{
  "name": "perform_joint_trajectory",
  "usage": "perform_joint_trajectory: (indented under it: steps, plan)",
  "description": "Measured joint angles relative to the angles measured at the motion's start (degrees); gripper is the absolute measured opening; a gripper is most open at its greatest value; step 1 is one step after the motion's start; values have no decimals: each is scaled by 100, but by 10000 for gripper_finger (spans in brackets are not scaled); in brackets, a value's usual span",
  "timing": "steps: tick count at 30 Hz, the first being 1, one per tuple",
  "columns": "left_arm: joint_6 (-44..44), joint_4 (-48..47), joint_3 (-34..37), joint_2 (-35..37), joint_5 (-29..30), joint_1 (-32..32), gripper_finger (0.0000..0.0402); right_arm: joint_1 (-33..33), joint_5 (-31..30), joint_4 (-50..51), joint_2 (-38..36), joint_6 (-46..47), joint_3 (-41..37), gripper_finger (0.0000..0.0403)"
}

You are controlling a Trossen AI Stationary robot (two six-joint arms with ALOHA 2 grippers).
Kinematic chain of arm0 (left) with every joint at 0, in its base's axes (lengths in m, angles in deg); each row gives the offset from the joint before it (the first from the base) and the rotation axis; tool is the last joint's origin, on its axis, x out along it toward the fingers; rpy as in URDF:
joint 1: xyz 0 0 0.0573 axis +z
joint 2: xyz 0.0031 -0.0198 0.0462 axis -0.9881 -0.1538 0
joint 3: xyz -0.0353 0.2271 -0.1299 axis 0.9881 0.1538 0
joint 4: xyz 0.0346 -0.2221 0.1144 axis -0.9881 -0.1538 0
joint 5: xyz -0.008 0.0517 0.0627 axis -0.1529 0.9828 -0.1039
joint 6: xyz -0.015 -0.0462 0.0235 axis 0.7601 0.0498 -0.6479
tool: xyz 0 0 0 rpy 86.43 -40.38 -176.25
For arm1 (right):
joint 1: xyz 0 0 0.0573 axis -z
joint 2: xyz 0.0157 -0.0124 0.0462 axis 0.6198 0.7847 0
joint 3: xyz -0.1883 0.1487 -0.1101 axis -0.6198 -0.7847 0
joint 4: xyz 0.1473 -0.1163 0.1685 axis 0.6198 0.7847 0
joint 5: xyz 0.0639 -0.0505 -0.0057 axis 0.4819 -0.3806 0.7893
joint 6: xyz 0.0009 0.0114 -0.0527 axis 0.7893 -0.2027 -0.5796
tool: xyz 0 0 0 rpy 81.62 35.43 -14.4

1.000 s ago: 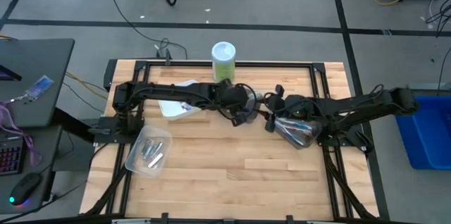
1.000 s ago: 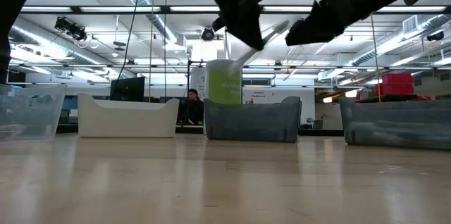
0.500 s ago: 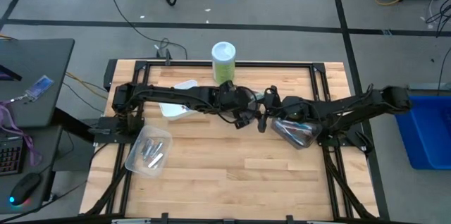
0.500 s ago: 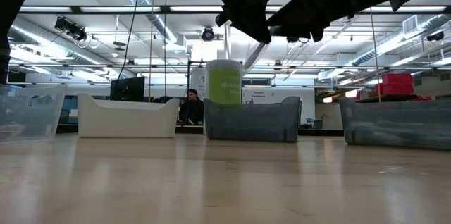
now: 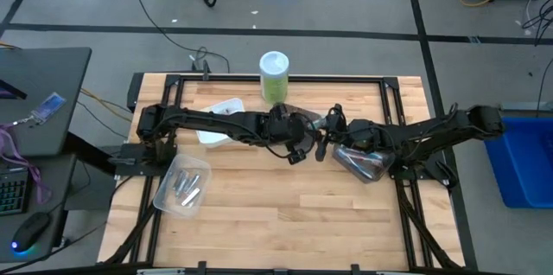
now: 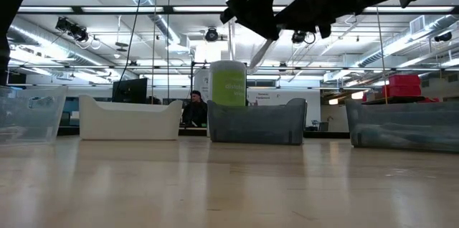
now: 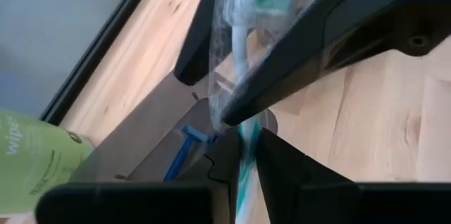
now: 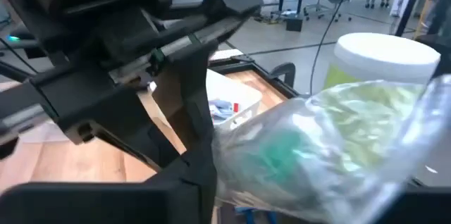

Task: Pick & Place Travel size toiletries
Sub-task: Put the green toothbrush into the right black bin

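Where the arms meet, high view: left gripper [image 5: 298, 143] and right gripper [image 5: 323, 137] nearly touch above the pale wooden table [image 5: 259, 223].
Low view: slim teal-and-white toothbrush in clear wrapper [image 6: 261, 51] sits well above the table; open hall, strip lights, a person [image 6: 193, 106] behind.
Left wrist view: left gripper clenched on the toothbrush stem.
Right wrist view: wrapper against right gripper; we cannot tell if it grips.
Risk: we judge that an early release, or a wrapper-only grab, drops it.

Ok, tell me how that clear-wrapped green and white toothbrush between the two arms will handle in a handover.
The clear-wrapped green and white toothbrush is slim and probably light. Its loose glossy wrapper may crinkle and slip. The left end effector pinches only one end, so the brush could pivot as the right end effector takes the other.
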Motion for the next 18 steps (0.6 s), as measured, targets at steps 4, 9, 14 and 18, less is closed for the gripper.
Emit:
perform_joint_trajectory:
  steps: [4, 9, 14, 18]
  plan:
    - [49, 7, 0, -2, 15, -28, 50, 1, 46, -84, 0, 0, 0, 84]
    - [29, 136, 0, -2, 75, -25, 41, 3, 43, -146, 0, -24, 0, 65]
    - [-68, 208, 0, -2, 79, -21, 47, 3, 38, -202, -2, -129, 0, 48]
    - [-78, 234, 0, -2, 73, -24, 61, 8, 16, -174, 0, -256, 0, 39]
